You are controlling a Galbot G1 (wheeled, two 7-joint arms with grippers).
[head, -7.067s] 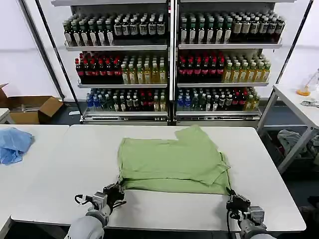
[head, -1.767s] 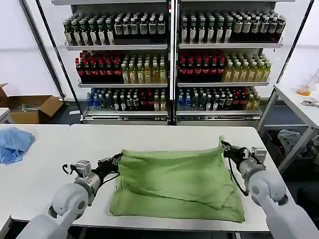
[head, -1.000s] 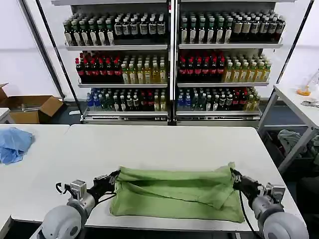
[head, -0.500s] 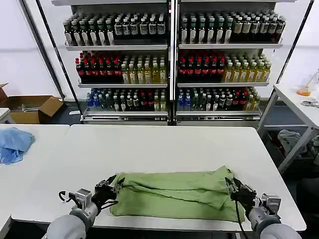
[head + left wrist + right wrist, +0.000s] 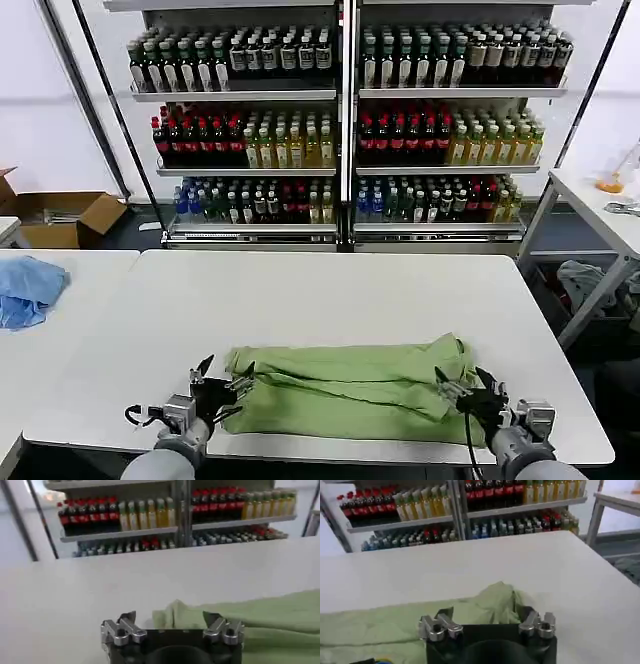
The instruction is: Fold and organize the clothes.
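The green shirt (image 5: 350,390) is lying on the white table (image 5: 330,290), folded into a long, flat band that runs left to right close to the near edge. You can see a couple of layers stacked on each other, with a diagonal crease running across the right half. The left end effector (image 5: 222,384) is at the shirt's left end with its fingers spread open, one finger over the bare table and the other right by the bunched-up corner of the fabric. In the left wrist view that corner (image 5: 172,617) sits in the gap between the open fingers, not pinched. The right end effector (image 5: 463,388) is at the right end, low over the table, also open, fingers splayed on either side of the cloth. The right wrist view shows the same thing: a rumpled lump of the shirt (image 5: 492,602) between the two fingers, nothing clamped. A blue cloth (image 5: 28,290) is heaped on another table off to the far left, well apart from the shirt. Shelves of bottles (image 5: 340,120) fill the background.
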